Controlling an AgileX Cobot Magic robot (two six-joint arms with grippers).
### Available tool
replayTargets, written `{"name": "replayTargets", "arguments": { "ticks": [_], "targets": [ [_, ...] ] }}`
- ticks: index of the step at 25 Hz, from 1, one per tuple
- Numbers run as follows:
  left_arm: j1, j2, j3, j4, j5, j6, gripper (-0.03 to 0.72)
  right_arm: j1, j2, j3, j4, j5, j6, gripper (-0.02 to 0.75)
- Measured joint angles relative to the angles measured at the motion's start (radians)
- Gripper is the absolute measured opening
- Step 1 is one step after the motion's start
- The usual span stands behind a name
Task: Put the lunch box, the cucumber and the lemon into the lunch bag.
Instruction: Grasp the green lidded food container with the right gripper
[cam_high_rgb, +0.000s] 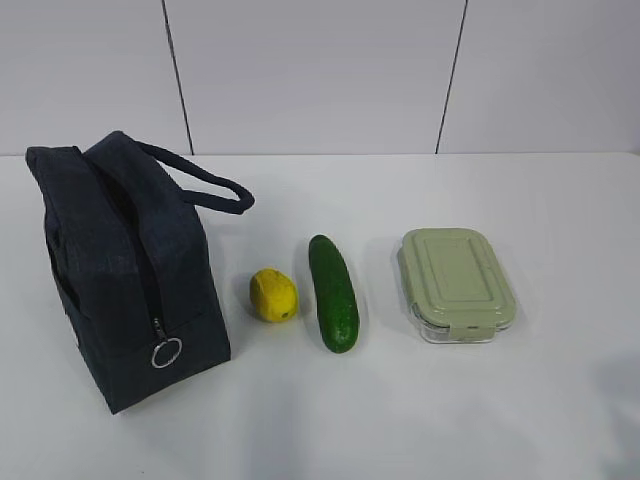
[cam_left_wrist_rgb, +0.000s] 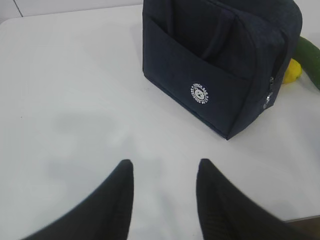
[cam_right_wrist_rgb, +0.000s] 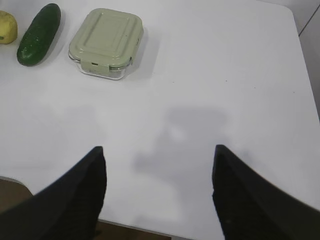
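Lettering ringing the white round logo on the lunch bag is too small for us to read; that bag sits upper right of our spread, empty left end effector. At the upper left of our spread, empty right end effector lie lunch box, cucumber, lemon on the desk.

Lab: bare white table, panelled wall
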Motion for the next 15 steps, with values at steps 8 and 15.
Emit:
{"name": "replayTargets", "arguments": {
  "ticks": [8, 15],
  "targets": [
    [0.000, 0.000, 0.000, 0.000, 0.000, 0.000, 0.305, 0.000, 0.000, -0.025, 0.002, -0.010, 0.057, 0.505],
    [0.000, 0.000, 0.000, 0.000, 0.000, 0.000, 0.305, 0.000, 0.161, -0.059, 0.004, -0.125, 0.094, 0.505]
  ]
}}
